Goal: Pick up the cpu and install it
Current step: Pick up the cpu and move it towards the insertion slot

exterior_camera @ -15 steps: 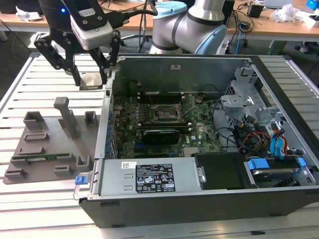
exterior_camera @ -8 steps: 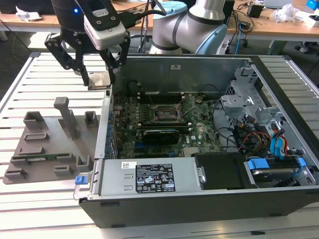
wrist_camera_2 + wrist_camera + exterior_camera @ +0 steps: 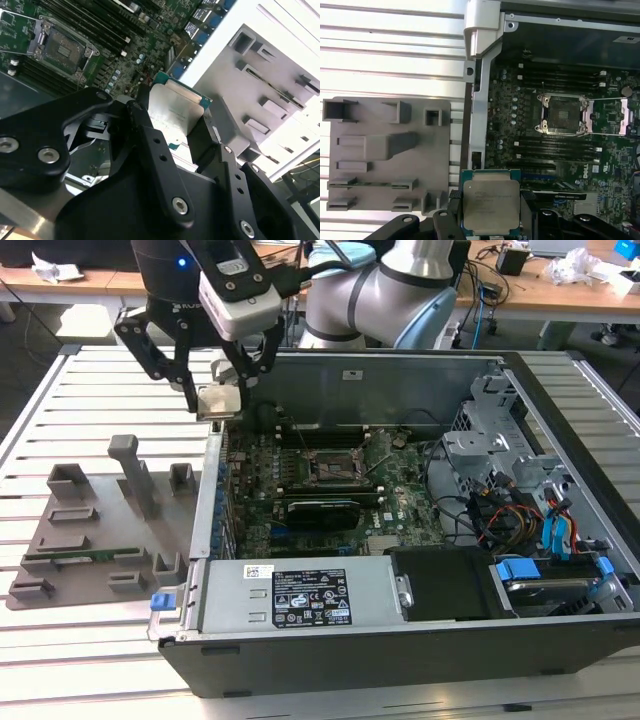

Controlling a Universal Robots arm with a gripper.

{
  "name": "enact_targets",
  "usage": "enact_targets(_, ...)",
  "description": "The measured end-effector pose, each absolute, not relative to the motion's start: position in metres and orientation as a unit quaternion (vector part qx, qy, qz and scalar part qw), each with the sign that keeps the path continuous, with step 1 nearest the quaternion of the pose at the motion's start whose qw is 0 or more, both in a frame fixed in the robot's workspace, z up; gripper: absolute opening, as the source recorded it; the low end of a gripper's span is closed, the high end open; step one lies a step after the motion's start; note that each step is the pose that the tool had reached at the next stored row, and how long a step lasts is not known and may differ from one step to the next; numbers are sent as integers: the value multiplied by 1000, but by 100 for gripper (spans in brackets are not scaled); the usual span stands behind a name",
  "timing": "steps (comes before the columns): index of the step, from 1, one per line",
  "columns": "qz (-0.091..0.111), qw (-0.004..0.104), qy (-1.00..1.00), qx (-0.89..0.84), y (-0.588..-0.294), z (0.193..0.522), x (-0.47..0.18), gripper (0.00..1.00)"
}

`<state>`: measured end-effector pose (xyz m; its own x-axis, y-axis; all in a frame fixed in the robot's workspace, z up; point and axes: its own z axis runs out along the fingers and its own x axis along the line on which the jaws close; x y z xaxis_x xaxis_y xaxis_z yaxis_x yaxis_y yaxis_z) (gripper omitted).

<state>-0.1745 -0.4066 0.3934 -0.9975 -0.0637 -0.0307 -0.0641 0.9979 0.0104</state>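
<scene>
Cpu (image 3: 491,206): probably light, rigid, delicate underneath. Gripper (image 3: 218,398) fingers (image 3: 202,145) grasp it by opposite rims. Exterior view: 10 o'clock of socket (image 3: 335,468).

I've got the cpu (image 3: 490,204) pinched in the gripper (image 3: 491,212), metal top plate facing the cam, dark fingers (image 3: 528,211) tight on two opp. sides. It hangs over the case wall (image 3: 476,105), between the grey parts tray (image 3: 380,150) and the mobo (image 3: 512,150). The socket (image 3: 563,114) on the mobo lies uncovered, well apart from the chip, w/ RAM slots (image 3: 560,79) along both sides. The tray sits on the slatted table (image 3: 385,55).
</scene>
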Motion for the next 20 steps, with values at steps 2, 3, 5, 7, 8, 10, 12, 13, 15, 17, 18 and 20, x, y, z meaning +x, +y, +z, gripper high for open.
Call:
enact_targets(2, 6, 15, 999, -32, -407, 393, -170, 55)
enact_targets(3, 6, 15, 999, -32, -407, 393, -168, 55)
enact_targets(5, 5, 15, 999, -32, -406, 393, -163, 55)
enact_targets(7, 5, 15, 999, -32, -406, 393, -158, 55)
enact_targets(8, 5, 15, 999, -32, -406, 393, -156, 55)
enact_targets(10, 4, 15, 999, -32, -406, 393, -152, 55)
enact_targets(12, 4, 15, 999, -32, -406, 393, -148, 55)
enact_targets(13, 4, 15, 999, -32, -406, 393, -146, 55)
enact_targets(15, 3, 15, 999, -32, -405, 392, -139, 55)
enact_targets(17, 3, 15, 999, -32, -405, 392, -134, 55)
enact_targets(18, 3, 15, 999, -32, -405, 392, -133, 55)
enact_targets(20, 3, 15, 999, -32, -404, 392, -130, 55)
